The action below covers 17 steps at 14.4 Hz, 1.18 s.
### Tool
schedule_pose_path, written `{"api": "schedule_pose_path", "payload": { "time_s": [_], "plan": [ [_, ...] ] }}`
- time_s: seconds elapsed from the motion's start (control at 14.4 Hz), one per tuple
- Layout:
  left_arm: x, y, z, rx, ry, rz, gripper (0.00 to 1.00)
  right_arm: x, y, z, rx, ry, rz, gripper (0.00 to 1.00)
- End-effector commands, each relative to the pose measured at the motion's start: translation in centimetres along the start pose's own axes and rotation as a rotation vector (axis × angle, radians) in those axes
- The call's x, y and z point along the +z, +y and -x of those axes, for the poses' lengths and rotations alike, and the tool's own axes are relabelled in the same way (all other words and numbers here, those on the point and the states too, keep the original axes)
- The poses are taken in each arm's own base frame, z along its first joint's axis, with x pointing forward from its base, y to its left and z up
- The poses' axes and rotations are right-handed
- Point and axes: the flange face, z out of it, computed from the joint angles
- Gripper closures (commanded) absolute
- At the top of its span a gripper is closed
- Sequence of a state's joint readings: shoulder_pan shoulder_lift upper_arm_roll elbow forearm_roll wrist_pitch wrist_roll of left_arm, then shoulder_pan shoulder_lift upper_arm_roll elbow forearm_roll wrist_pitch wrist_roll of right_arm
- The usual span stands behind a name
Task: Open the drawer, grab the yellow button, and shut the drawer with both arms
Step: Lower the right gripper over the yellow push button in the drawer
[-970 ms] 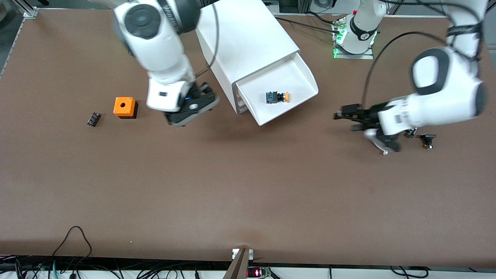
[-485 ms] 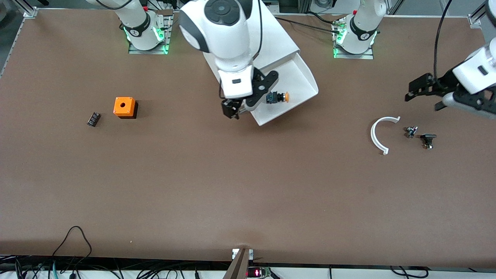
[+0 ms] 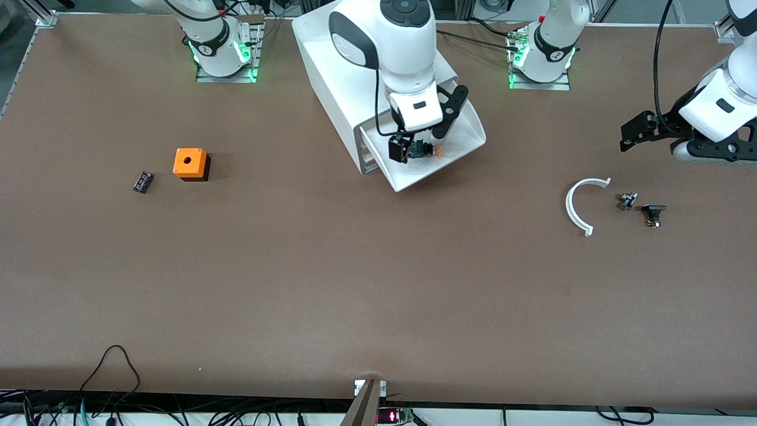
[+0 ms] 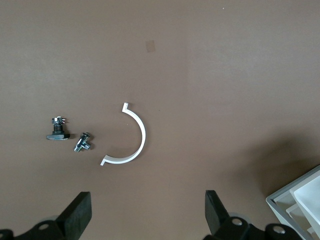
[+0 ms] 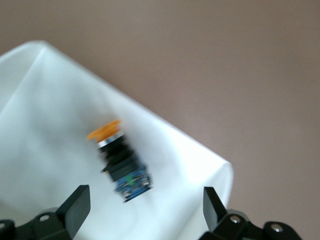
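Brown tabletop [image 3: 355, 284] lies bare along the edge nearest the front camera. Farther in, toward the left arm's end, a white curved clip [image 3: 581, 206] rests flat, with a small metal screw part [image 3: 627, 201] just beside it and a black screw part [image 3: 653, 213] next to that; the left wrist view shows all three apart from one another. Toward the right arm's end, a small black part [image 3: 142, 181] lies near an orange cube [image 3: 190, 163] with a hole in its top.

Farther still, the left gripper [image 3: 640, 131] hangs in the air near the table edge at the left arm's end, over bare table; its fingers [image 4: 77, 215] are spread wide and hold nothing.

Near the middle of the table's width, the drawer [image 3: 455, 151] stands pulled out of the white cabinet [image 3: 355, 59], which sits up by the edge where the bases stand. The button [image 3: 424, 149] lies on its side on the drawer floor, orange cap toward the left arm's end. The right gripper [image 3: 416, 144] is over the open drawer, fingers [image 5: 75, 206] apart and seemingly on either side of the button, though contact cannot be judged.
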<state>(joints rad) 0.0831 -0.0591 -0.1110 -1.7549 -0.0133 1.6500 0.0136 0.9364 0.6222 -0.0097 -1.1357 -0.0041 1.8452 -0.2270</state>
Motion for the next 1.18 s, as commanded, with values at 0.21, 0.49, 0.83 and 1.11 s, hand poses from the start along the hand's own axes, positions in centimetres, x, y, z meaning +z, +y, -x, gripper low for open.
{"api": "schedule_pose_path", "payload": {
  "time_s": [0.21, 0.49, 0.83, 1.11],
  "plan": [
    [-0.2, -0.5, 0.1, -0.016, -0.01, -0.024, 0.0, 0.1, 0.0, 0.5, -0.226, -0.073, -0.042, 0.0],
    [-0.4, -0.5, 0.0, -0.015, -0.008, -0.024, 0.0, 1.9, -0.3, -0.1, -0.286, -0.064, -0.043, 0.0],
    [-0.5, -0.4, 0.0, -0.015, -0.005, -0.023, 0.0, 2.6, -1.2, -0.7, -0.336, -0.047, -0.049, 0.0],
    [-0.7, -0.3, 0.0, -0.015, -0.002, -0.02, 0.0, 4.1, -1.1, -0.9, -0.367, -0.047, -0.051, 0.0]
  ]
}}
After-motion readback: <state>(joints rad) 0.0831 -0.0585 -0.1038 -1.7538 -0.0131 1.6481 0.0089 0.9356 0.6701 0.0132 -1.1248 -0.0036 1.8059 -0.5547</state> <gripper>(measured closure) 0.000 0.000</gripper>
